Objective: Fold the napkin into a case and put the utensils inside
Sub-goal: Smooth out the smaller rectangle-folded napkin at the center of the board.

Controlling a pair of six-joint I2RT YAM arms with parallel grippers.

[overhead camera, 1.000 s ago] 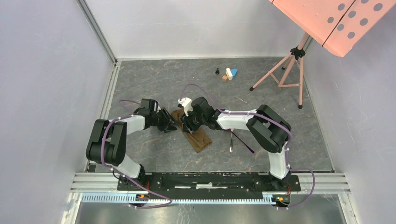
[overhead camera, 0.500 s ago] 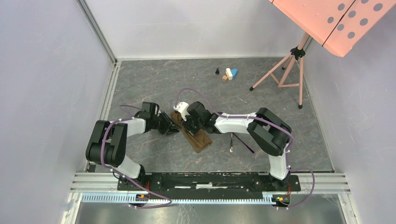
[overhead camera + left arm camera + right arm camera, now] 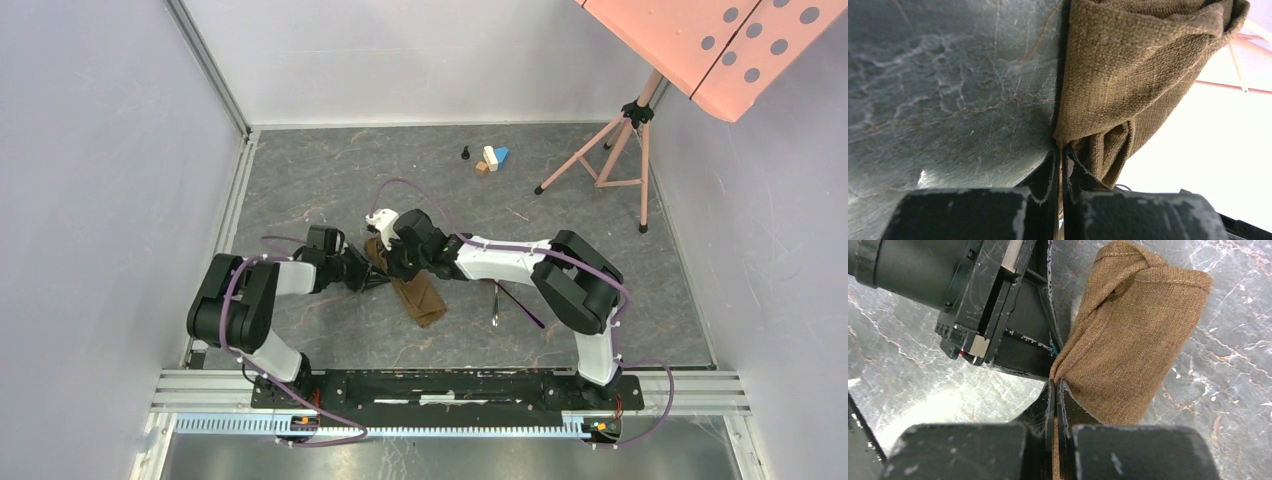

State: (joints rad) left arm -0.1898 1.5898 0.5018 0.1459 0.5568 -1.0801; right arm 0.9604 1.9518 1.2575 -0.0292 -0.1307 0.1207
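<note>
Robotics lab cell: plain enclosure walls, aluminium mounting rail at 6 o'clock, tripod stand at 2 o'clock.

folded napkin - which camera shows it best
Right wrist: the folded napkin is nearly whole in view, with the right gripper shut on its long side edge. Left wrist shows just one bunched end, pinched by the left gripper. Top external shows it small, partly under both arms.

No readable text, label, brand or number anywhere
</note>
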